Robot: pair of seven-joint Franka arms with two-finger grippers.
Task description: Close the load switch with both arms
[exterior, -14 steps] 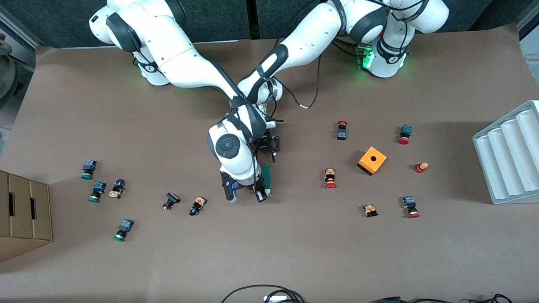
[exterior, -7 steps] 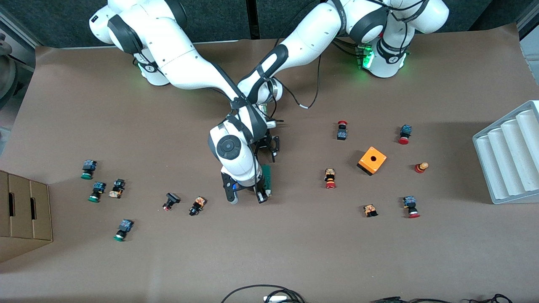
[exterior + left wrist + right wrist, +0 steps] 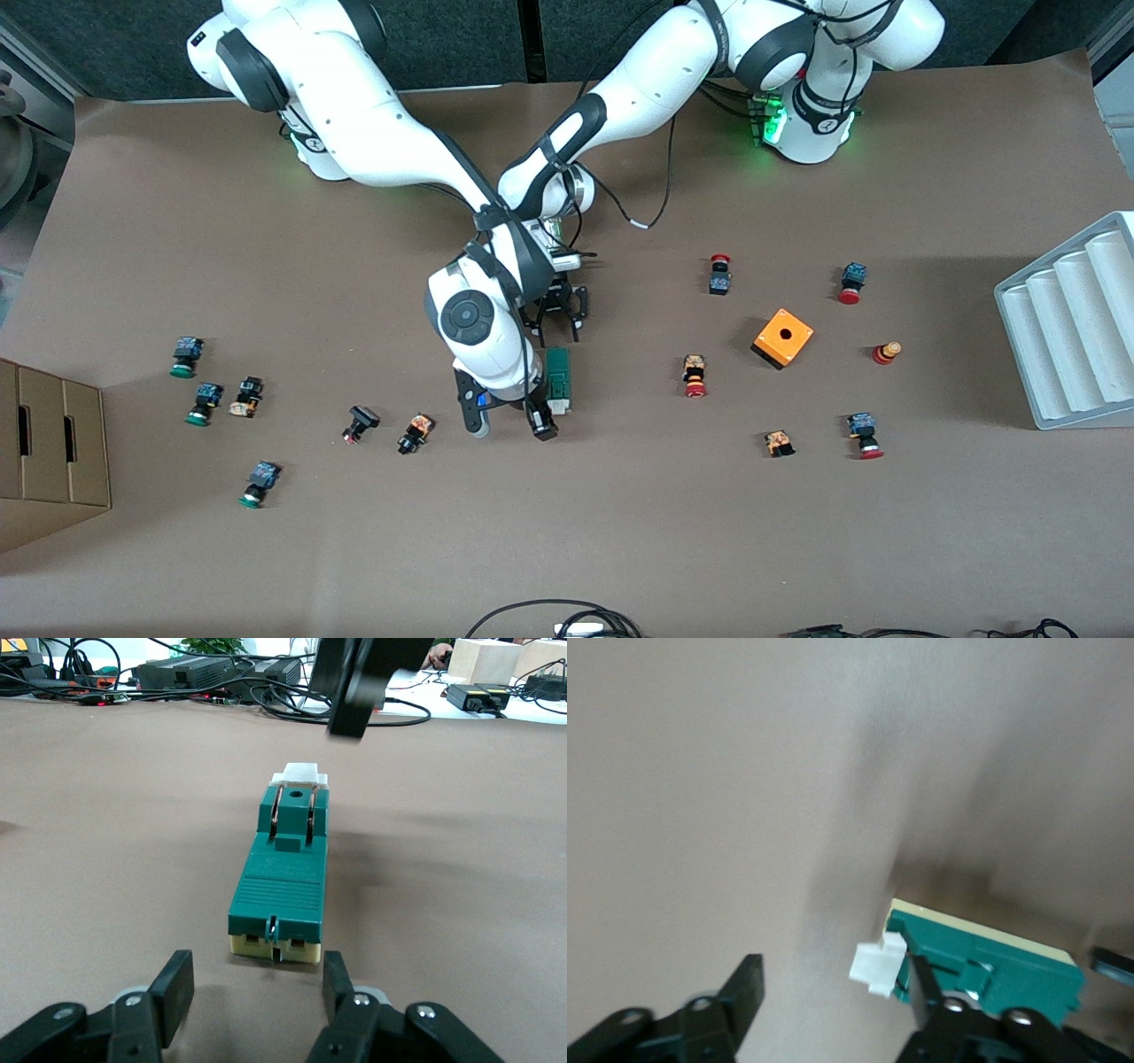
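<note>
The load switch (image 3: 558, 377) is a narrow dark-green block lying flat mid-table, its white piece (image 3: 560, 408) at the end nearer the front camera. In the left wrist view the load switch (image 3: 288, 877) lies just ahead of my left gripper (image 3: 255, 985), which is open and apart from the switch's cream end. My left gripper (image 3: 556, 333) stays at the switch's end farther from the camera. My right gripper (image 3: 509, 428) hangs open beside the white end. In the right wrist view the white piece (image 3: 879, 967) shows close to one finger (image 3: 926, 992) of my right gripper (image 3: 833, 992), held by nothing.
An orange cube (image 3: 783, 338) and several red-capped push-buttons (image 3: 695, 376) lie toward the left arm's end. Green-capped buttons (image 3: 202, 403) and a cardboard box (image 3: 44, 443) are at the right arm's end. A white ribbed rack (image 3: 1072, 337) stands at the table edge. Cables (image 3: 558, 620) lie at the front.
My right gripper has opened, let go of the switch's white end and risen a little. The left gripper and the switch have stayed put.
</note>
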